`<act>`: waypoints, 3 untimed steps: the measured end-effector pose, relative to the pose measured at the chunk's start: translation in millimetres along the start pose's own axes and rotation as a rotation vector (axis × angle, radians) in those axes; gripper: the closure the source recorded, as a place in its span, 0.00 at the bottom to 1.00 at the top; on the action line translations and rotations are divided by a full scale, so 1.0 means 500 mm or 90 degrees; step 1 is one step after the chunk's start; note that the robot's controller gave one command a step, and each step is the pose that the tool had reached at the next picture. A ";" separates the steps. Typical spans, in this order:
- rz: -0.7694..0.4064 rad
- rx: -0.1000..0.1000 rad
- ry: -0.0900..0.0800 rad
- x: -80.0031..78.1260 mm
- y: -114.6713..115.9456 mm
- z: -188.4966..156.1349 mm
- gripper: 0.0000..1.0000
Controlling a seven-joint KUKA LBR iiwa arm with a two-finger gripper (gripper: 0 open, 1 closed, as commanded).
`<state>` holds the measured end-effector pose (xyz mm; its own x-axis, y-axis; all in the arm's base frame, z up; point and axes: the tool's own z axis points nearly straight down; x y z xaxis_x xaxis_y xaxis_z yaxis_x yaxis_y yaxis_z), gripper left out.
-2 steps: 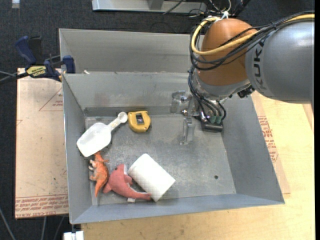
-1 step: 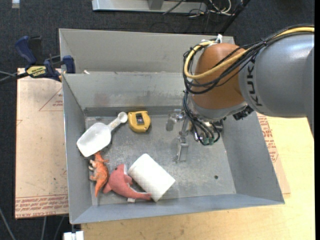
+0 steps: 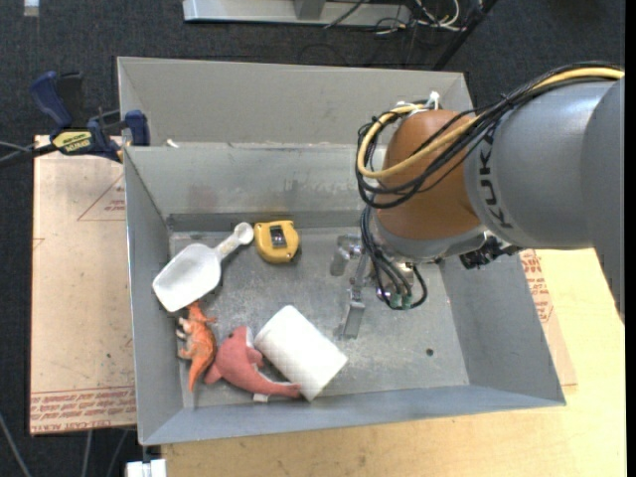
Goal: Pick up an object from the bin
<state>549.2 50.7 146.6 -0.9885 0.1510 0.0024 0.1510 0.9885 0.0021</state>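
Camera view: gripper [image 3: 351, 304] sits low over the bare floor of the bin [image 3: 447, 331], open or closed I can't tell, nothing visibly in it; nearest is the white roll [image 3: 298, 351] just down-left, long axis upper-left to lower-right, yellow tape measure [image 3: 276, 240] up-left.

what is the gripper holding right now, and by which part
Nothing. The gripper is open over bare bin floor, apart from the white roll and the yellow tape measure.
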 end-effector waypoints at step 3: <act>-0.188 0.002 -0.004 0.050 0.164 0.026 0.00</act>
<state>536.7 135.4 133.9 -0.9897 -0.1431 -0.0038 -0.1431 0.9897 -0.0010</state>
